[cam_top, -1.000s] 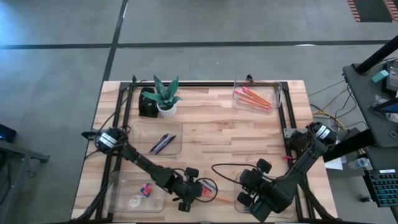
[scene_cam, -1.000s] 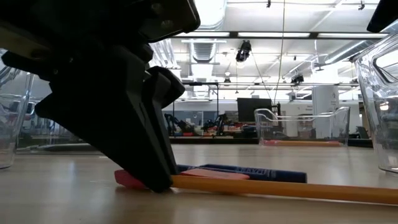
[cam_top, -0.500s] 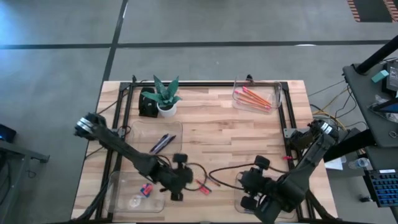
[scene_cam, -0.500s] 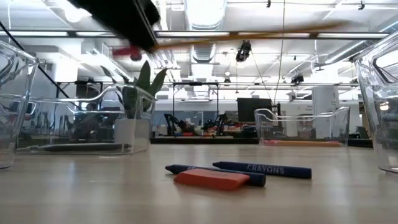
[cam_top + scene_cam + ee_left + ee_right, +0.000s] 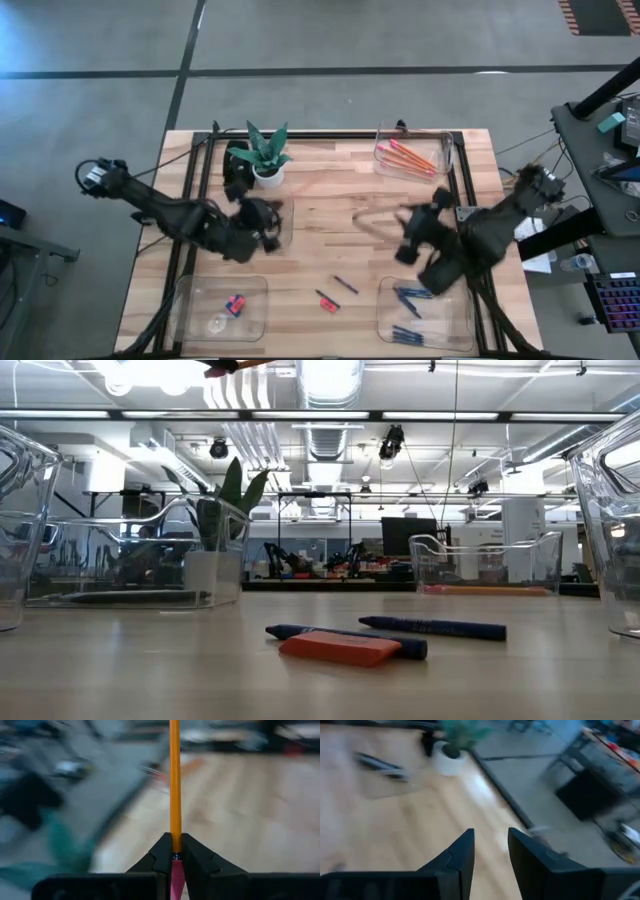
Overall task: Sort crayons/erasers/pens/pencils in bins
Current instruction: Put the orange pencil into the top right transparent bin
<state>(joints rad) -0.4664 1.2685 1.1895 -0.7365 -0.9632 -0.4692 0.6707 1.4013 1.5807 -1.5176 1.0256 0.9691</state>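
My left gripper [image 5: 262,222] is shut on an orange pencil [image 5: 175,780] with a pink eraser tip, high above the table by the pen bin [image 5: 284,232]. The pencil's eraser end shows at the top of the low view [image 5: 225,368]. My right gripper [image 5: 412,238] is open and empty [image 5: 490,855], above the table's right half. Two blue crayons [image 5: 432,627] and a red-orange eraser [image 5: 340,648] lie flat on the table near the front [image 5: 328,300]. The far right bin [image 5: 442,150] holds pencils [image 5: 410,157]. My left gripper pinches the pencil between its two fingers at the eraser end, on the ferrule [image 5: 175,856]. The pink tip [image 5: 177,877] reaches back between the fingers. The pencil runs along the fingers and sticks out ahead of them. It is lifted clear of the table, roughly level.
A near-left bin [image 5: 195,300] holds erasers [image 5: 235,303]. A near-right bin [image 5: 455,318] holds blue crayons [image 5: 410,295]. A white pot with a green plant [image 5: 262,160] stands at the far left. Bare wood lies in the table's middle [image 5: 330,230].
My left gripper has lifted the pencil off the table at the front, high up, and carried it toward the far left, by the pen bin. My right gripper has risen from the near-right bin and gone toward the far edge. The crayons and eraser stay on the table.
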